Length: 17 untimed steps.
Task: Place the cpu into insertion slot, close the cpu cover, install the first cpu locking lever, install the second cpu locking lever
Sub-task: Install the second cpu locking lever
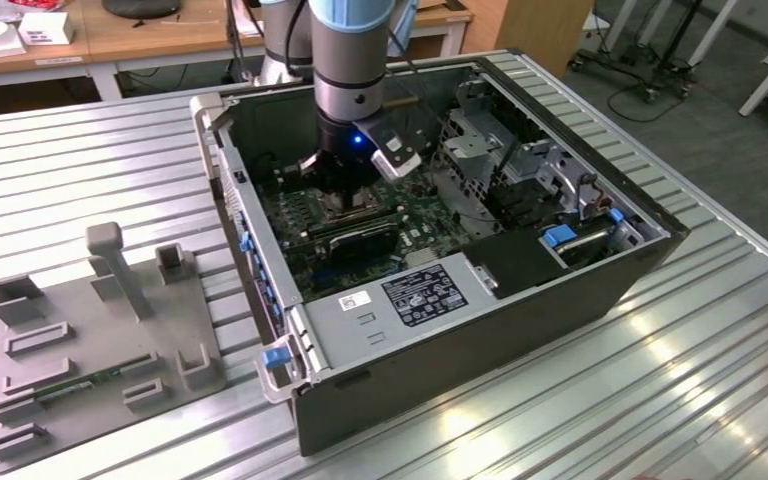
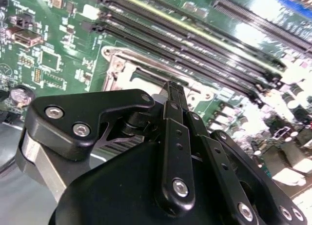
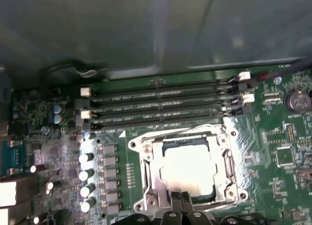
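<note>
The pale silver-tan square cpu (image 3: 187,170) lay flat in the silvery-rimmed square insertion slot (image 3: 146,176), directly beneath and just ahead of the black linkage-fingered gripper (image 3: 181,198), whose tips sat pressed together with nothing between them. The thin silvery frame-shaped cpu cover (image 3: 187,139) appeared to lie down around the chip. The slot sat on the green motherboard (image 3: 287,156), beside long black memory slots (image 3: 161,108), inside the dark open computer case (image 1: 598,290) on a ribbed metal table (image 1: 117,170).
</note>
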Each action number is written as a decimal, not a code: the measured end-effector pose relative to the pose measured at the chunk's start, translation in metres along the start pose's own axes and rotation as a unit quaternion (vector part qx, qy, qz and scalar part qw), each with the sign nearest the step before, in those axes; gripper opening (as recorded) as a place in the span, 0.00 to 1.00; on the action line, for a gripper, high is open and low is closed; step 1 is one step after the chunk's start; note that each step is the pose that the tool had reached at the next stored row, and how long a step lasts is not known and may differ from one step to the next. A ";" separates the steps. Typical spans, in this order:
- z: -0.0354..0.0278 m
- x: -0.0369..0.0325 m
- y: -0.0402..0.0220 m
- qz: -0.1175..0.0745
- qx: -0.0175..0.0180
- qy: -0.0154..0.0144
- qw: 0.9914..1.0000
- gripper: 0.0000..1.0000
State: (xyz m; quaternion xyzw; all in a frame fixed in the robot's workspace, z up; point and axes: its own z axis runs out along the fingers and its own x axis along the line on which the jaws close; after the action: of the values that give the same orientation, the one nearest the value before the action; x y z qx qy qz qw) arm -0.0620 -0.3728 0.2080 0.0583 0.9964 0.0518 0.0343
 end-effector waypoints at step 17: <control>0.0025 -0.0103 0.0147 -0.020 -0.001 0.003 1.000 0.10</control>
State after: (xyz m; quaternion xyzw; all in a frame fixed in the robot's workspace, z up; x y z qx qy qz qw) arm -0.0499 -0.3592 0.2077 0.0383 0.9973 0.0526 0.0329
